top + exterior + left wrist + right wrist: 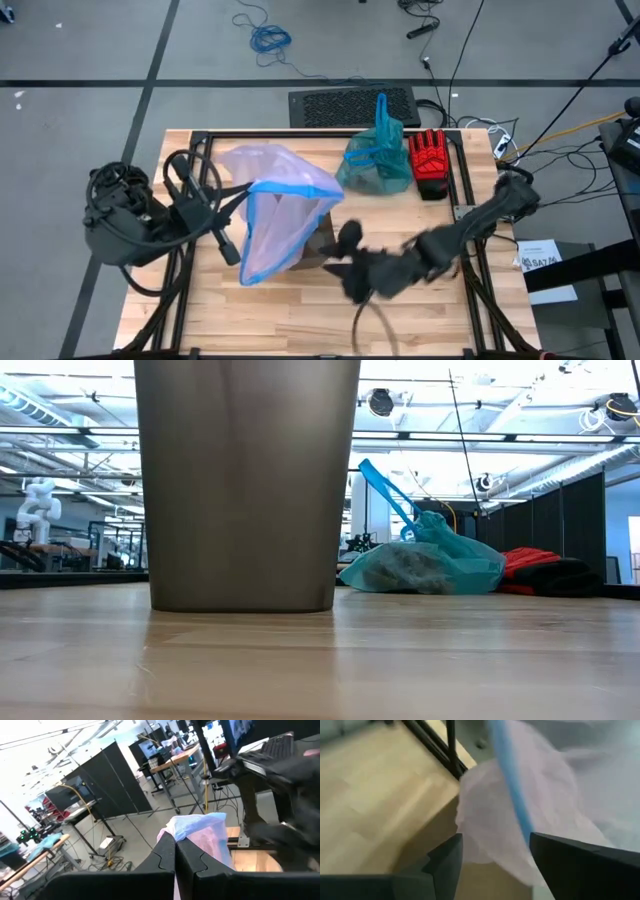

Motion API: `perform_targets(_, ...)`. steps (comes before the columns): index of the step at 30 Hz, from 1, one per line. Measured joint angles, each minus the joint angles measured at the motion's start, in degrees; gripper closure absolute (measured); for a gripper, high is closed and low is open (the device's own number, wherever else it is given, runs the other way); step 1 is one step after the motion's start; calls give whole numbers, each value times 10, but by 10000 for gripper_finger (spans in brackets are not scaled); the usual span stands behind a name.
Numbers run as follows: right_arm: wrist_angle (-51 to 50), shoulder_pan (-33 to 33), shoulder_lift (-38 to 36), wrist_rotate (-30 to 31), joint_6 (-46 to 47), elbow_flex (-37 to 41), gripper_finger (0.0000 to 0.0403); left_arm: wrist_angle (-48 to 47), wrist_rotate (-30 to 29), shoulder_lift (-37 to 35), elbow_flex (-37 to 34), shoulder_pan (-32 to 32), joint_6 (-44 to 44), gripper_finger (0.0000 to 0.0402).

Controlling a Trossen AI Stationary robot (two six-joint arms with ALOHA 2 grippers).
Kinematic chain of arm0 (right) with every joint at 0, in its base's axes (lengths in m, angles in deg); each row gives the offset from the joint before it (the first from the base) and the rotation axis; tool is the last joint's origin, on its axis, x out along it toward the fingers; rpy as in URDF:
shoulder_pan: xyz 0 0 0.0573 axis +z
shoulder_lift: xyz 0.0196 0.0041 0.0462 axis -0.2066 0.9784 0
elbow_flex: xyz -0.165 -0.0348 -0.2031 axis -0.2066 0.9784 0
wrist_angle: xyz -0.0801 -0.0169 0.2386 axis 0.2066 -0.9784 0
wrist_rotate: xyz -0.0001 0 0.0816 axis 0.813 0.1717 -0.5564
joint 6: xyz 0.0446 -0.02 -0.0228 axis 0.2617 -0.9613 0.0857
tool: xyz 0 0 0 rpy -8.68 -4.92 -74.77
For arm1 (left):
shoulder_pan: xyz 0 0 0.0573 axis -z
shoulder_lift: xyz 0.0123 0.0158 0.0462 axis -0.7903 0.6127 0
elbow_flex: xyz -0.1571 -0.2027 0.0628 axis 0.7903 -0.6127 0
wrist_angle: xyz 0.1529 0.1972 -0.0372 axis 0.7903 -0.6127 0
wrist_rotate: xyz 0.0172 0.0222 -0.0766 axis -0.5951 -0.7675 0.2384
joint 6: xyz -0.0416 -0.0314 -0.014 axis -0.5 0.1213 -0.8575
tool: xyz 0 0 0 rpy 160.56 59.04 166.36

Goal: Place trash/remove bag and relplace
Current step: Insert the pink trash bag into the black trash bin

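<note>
The step in hand looks like the replacing: a fresh pink bag [275,215] with a blue edge is being fitted over the grey bin [247,485] at the centre of the worktop [400,310]. The left gripper [175,865], at the left of the high view, has its fingers together, clamped on the pink bag's rim. The right gripper [492,855], just right of the bin in the high view, has its fingers apart, with the plastic still ahead of them. The teal bag [378,160], filled with trash, lies at the upper middle beside a red glove [428,160]. Next, the right gripper probably needs to close on the blue edge and stretch it over the bin's rim.
</note>
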Motion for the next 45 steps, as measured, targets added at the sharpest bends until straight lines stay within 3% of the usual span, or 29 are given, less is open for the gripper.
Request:
perform_targets(3,91,8,53,114,-92,21,182,1,0,0,0,0,-2,401)
perform_targets(5,150,6,84,156,-156,22,183,1,0,0,0,1,-2,402)
perform_targets(9,254,-1,115,161,-238,22,183,-1,0,0,0,0,-2,402)
perform_targets(14,277,-4,107,180,-255,22,183,-4,0,0,0,1,-2,402)
perform_targets(19,277,5,97,163,-228,21,183,-5,0,0,0,0,-2,402)
perform_targets(24,240,-17,97,66,-110,21,183,-5,0,0,0,-1,-2,402)
perform_targets(30,254,-73,97,18,-5,21,193,-1,0,0,0,-5,-2,402)
perform_targets(34,257,-110,106,-38,36,21,246,-2,0,0,0,-9,-2,402)
perform_targets(39,239,-133,123,-37,34,21,384,-3,0,0,0,-9,-2,402)
perform_targets(45,160,-131,121,23,29,21,401,-3,16,0,0,-9,-8,402)
